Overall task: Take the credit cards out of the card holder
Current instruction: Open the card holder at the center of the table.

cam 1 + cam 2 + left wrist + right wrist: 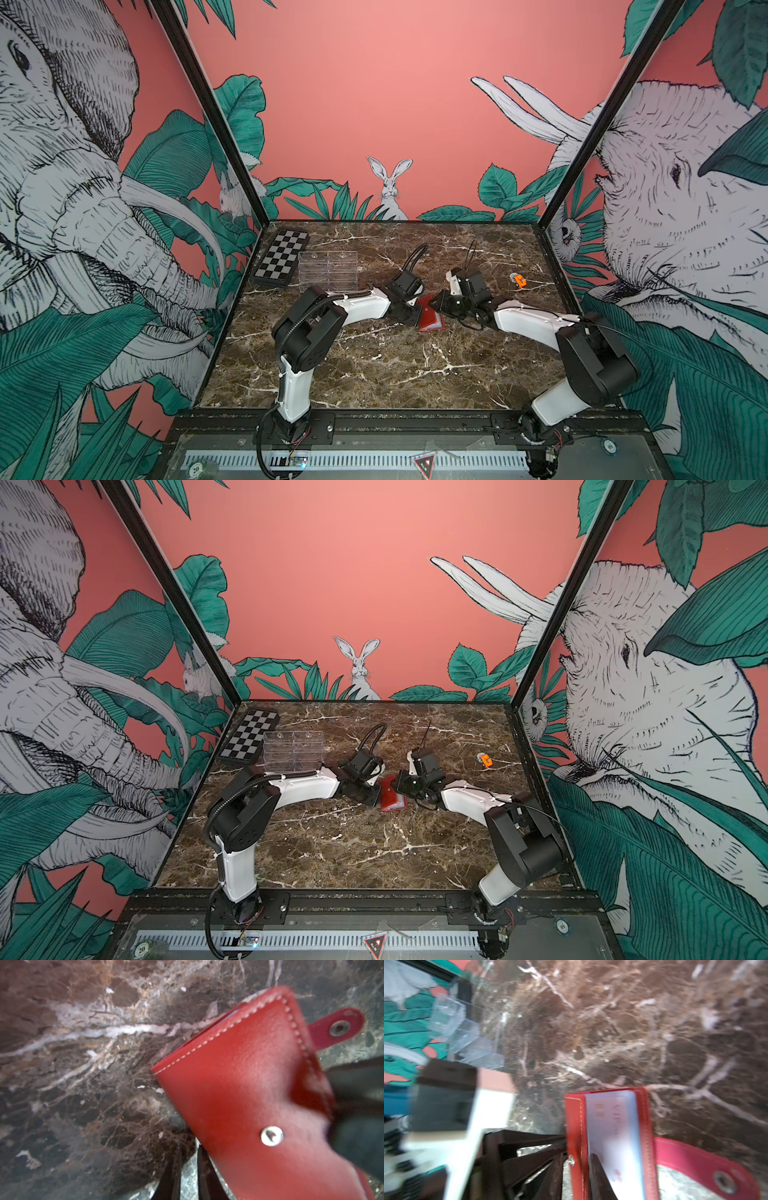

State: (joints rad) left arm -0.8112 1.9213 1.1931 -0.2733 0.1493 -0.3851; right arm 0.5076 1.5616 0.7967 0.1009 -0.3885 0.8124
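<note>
So the card holder (432,322) is found around the middle of the table (374,374), between the two arms. It's laid open on its back, with the front cover (239,1084) stood up off the sleeves. That cover is straddled by the right end effector (576,1159): one finger is set outside by the stud (571,1161), the other is slipped inside against the top sleeve. Presumably that's done so the booklet is propped open and the cards are exposed. Whether the cover is pinched tight or just loosely bracketed can't be told, tbh. The left end effector (189,1157) is parked with its fingers nearly together and the tips up against the cover's outer face. Nothing is seen between them, and whether anything is nipped can't be told either. It's probably put there as a backstop, so the holder isn't shoved across the table. One credit card (612,1122), whitish with pinkish marks, is seen tucked in the top sleeve, not pulled out yet. Orientation-wise, the holder's long axis is lined up roughly with the right fingers, near-to-far in both top views with a slight tilt, and it's matched by the card's. The snap tab (716,1167) is laid flat on the table, pointed away from the raised cover. Which end of the sleeve is open can't be made out.
</note>
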